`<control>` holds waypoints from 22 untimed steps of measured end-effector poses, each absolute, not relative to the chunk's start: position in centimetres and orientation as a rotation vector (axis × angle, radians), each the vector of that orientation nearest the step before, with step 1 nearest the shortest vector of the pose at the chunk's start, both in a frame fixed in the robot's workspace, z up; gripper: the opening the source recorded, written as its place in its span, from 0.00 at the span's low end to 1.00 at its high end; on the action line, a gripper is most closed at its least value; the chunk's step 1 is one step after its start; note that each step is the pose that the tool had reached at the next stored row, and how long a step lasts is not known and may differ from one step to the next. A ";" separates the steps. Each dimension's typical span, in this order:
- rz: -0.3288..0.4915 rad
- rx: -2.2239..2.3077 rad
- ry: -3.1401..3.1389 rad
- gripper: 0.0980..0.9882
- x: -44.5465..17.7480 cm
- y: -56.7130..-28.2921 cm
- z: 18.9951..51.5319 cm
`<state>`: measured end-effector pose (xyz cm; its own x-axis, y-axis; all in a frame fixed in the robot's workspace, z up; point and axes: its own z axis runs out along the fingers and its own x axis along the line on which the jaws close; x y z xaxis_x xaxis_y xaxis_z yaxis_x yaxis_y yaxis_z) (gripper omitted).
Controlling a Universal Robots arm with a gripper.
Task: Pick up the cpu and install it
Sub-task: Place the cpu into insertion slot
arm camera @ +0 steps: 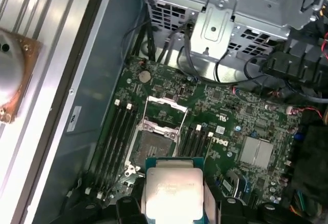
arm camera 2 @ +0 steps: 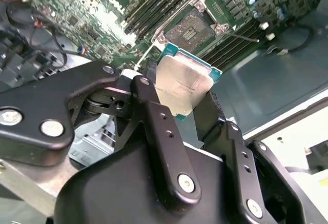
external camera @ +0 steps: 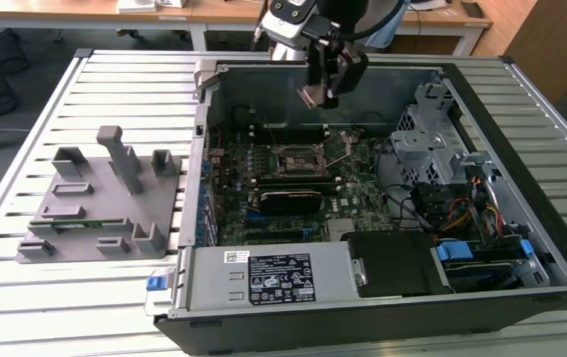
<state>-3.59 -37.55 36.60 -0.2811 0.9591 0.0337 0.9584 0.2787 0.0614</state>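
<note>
My gripper (external camera: 321, 91) hangs above the open computer case (external camera: 214, 97), over its far half, shut on the cpu (external camera: 312, 95). In both wrist views the cpu (arm camera 2: 183, 87) (arm camera: 171, 189) is a flat silvery square with a thin green rim, pinched at two opposite edges between the black fingers (arm camera 2: 149, 97). It is held in the air, tilted in the exterior view. Below it on the green motherboard lies the socket (external camera: 303, 157) (arm camera 2: 194, 29) (arm camera: 155, 144), with its metal frame and lever swung open.
A grey plastic holder block (external camera: 105, 199) stands on the slatted table at the exterior view's left. Inside the case are a metal drive cage (external camera: 425, 141), cables and a power supply (external camera: 274, 277). The base of my arm stands outside the case wall.
</note>
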 end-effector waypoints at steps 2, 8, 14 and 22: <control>0.108 1.922 2.469 0.49 -3.6 -37.6 36.6; 0.107 2.052 2.357 0.49 -3.6 -37.6 36.5; 0.104 2.147 2.265 0.49 -3.6 -37.5 36.2; 0.087 2.144 2.251 0.49 -3.6 -36.4 35.4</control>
<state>-3.61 -36.36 35.39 -0.0490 0.9987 0.0160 0.9969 0.0479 0.0621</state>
